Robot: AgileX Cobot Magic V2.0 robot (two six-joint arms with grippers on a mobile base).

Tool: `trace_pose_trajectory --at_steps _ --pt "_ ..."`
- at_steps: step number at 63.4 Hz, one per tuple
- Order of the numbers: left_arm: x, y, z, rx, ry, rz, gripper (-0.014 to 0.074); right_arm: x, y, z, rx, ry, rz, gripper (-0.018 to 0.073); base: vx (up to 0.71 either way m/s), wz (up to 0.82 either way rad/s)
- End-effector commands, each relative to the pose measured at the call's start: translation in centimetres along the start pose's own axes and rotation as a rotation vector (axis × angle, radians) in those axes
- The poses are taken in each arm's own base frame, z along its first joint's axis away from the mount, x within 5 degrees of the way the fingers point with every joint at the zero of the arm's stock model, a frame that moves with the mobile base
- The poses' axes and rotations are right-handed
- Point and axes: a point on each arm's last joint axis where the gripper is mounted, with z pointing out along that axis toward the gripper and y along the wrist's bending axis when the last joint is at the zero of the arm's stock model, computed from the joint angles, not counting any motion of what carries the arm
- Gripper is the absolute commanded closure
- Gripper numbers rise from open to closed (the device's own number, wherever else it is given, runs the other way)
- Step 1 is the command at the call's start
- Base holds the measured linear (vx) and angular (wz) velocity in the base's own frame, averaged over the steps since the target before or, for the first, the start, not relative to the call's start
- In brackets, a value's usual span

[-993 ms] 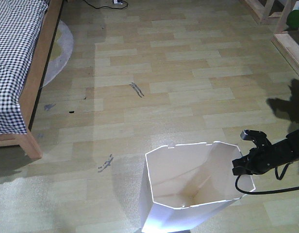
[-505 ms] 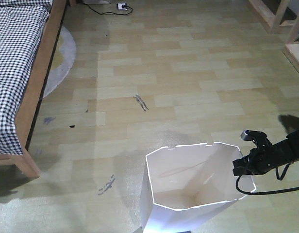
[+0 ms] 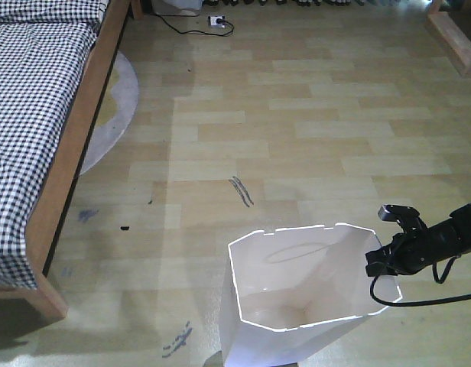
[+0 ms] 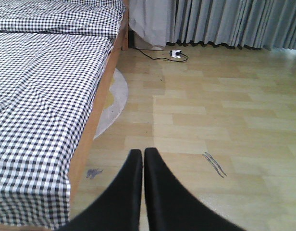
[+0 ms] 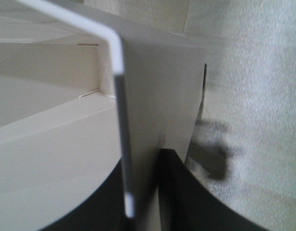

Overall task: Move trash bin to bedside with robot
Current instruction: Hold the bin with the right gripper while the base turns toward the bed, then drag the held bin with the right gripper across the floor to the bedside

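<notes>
Two sets of jaws to report. The R gripper (image 3: 378,264) sits on the trash bin (image 3: 297,279) rim, on the bin's 3 o'clock side. R wrist view shows its black fingers (image 5: 186,192) either side of the thin white wall, clamped on it. The L gripper (image 4: 143,154) hangs over the floor (image 3: 319,130), jaws together w/ tips touching, nothing between them.

Bin stands upright at approx 5 o'clock in the front view, octagonal rim up, cream inside. The bed (image 3: 37,92) is at 9–10 o'clock, well apart from the bin. Its b/w checked bedding hangs over a light wood frame (image 3: 76,153), w/ the corner post near 8 o'clock.

Around:
- Round grey rug (image 3: 121,99) at 10 o'clock, partly under the bed frame.
- White power strip (image 3: 217,21) w/ black cord at 12 o'clock.
- Wooden furniture leg (image 3: 449,34) at 1 o'clock.
- Grey curtains (image 4: 220,21) along the far wall in the L wrist view.

Floor between bin and bed carries dark scuff marks, one (image 3: 241,191) just past the bin's 12 o'clock edge and another (image 3: 177,340) at 7 o'clock. A black cable (image 3: 430,300) loops off the R arm (image 3: 457,237) at 4 o'clock, just beside the bin wall.
</notes>
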Motion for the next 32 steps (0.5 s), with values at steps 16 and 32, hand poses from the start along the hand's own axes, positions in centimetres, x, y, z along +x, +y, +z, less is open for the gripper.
trace_pose_trajectory --at_steps 16,32 --pt "-0.54 -0.08 -0.08 0.011 -0.076 -0.006 0.0603 -1.92 2.14 -2.57 -0.166 -0.077 0.002 0.0564 0.36 0.04" --pt "-0.54 -0.08 -0.08 0.011 -0.076 -0.006 0.0603 -1.92 2.14 -2.57 -0.166 -0.077 0.002 0.0564 0.37 -0.05"
